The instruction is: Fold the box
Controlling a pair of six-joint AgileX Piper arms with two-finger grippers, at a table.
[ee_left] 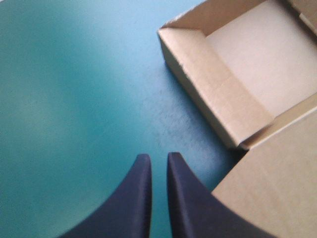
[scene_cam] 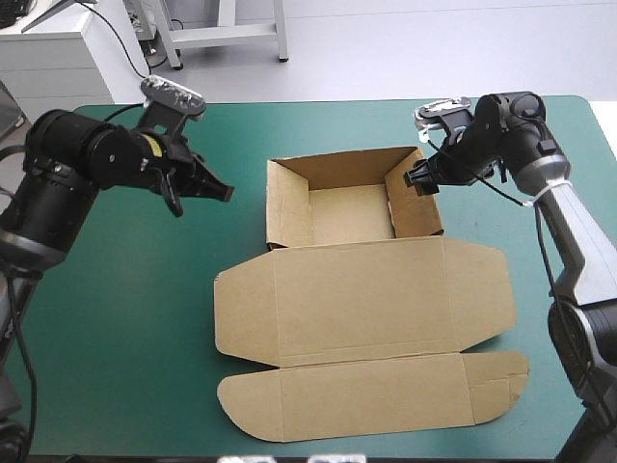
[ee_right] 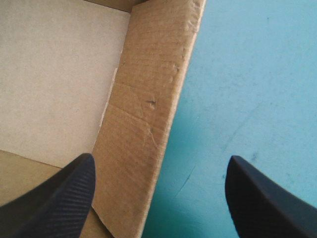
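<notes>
- box point(scene_cam: 362, 289): brown board, middle of the surface point(scene_cam: 125, 318), slightly right of centre. Half set up: open tray point(scene_cam: 349, 214) on the far side, lid point(scene_cam: 366, 323) flat toward the near edge.
- surface: teal-green cover, bare to the left of the box.
- left claw point(scene_cam: 224, 193) point(ee_left: 157, 157): left of the tray, near it but not touching, above the cover. Black fingers together except for a thin slit, nothing between them. Tips point right, toward the tray's near-left corner.
- left wall point(scene_cam: 287, 207) point(ee_left: 213, 89): raised and folded over, so it looks double-thick in the left wrist view. No claw on it.
- far wall point(scene_cam: 342, 166): raised, meets both side walls at the corners.
- lid: lies flat on the cover, joined along the tray's near edge. Left side flap point(scene_cam: 241, 318) and right side flap point(scene_cam: 482, 294) are both flat, with angled outer corners.
- near flap point(scene_cam: 376, 395): long strip along the lid's near edge with rounded ends, flat, close to the surface's near edge.
- right wall point(scene_cam: 416, 203) point(ee_right: 143, 114): raised, corrugated face showing in the right wrist view.
- right claw point(scene_cam: 421, 178) point(ee_right: 159, 157): at the far end of the right wall, fingers wide apart and straddling it. One finger is over the tray's inside, the other over the cover outside. Cannot tell whether either finger touches the wall.
</notes>
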